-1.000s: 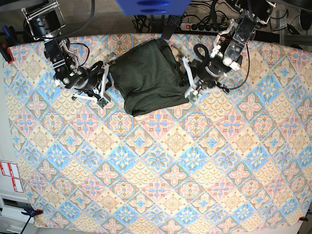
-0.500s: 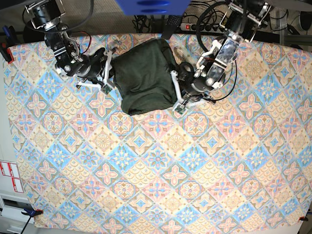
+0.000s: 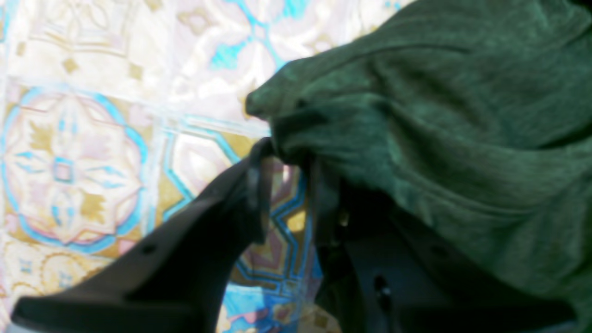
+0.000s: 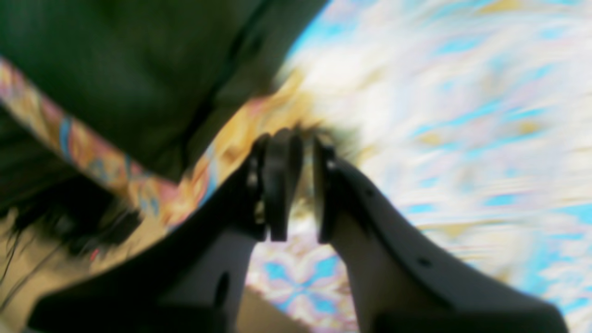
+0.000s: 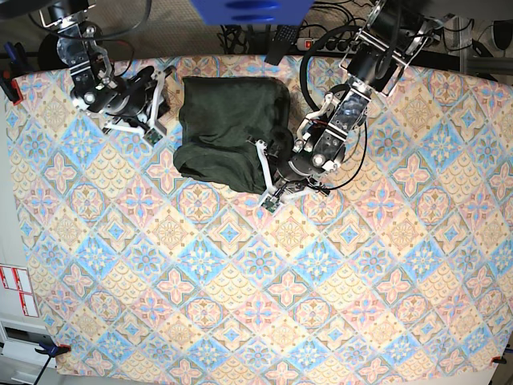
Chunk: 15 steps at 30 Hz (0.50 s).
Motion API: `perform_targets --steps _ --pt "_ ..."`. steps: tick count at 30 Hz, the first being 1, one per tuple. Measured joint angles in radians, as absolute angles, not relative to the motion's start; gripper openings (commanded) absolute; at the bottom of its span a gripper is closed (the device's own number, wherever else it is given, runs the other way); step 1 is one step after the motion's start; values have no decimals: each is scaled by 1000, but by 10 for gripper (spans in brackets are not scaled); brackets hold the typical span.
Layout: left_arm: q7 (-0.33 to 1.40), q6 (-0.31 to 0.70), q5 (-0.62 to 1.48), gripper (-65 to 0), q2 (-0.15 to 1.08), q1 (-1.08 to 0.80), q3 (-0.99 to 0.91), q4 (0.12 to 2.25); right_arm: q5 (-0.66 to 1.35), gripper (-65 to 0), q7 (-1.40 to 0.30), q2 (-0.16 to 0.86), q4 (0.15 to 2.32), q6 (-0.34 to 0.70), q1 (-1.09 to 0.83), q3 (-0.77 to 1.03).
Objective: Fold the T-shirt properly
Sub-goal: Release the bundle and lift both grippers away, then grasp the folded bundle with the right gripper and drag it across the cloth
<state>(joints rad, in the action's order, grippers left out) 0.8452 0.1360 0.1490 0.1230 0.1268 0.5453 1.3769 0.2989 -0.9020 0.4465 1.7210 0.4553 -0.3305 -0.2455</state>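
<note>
One T-shirt (image 5: 231, 128): dark olive-green knit, lying bunched in a rough rectangle toward the far edge of the table, a little left of centre. Its near right corner is sitting at the left gripper.

One patterned tablecloth (image 5: 264, 289): blue, pink and tan tile print, covering the whole table under the shirt.

Two grippers, one per arm.

Left gripper (image 5: 268, 180): reaching in from the far right, sitting at the shirt's near right corner. In the left wrist view its jaws are standing slightly apart with cloth showing through the gap; shirt fabric is draping over the right finger (image 3: 333, 217), but whether it is pinching the fabric cannot be told.

Right gripper (image 5: 156, 104): moving above the table just left of the shirt, apart from it. In the blurred right wrist view its jaws are standing narrowly apart, holding nothing.
</note>
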Motion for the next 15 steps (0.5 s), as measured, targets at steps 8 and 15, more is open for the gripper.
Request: perform_targets --steps 8,15 --pt "846 143 155 -523 225 14 414 1552 308 -565 -936 447 1874 458 -345 -263" --pt "844 136 157 -523 299 -153 155 1732 313 -599 -983 437 1894 467 -300 -456"
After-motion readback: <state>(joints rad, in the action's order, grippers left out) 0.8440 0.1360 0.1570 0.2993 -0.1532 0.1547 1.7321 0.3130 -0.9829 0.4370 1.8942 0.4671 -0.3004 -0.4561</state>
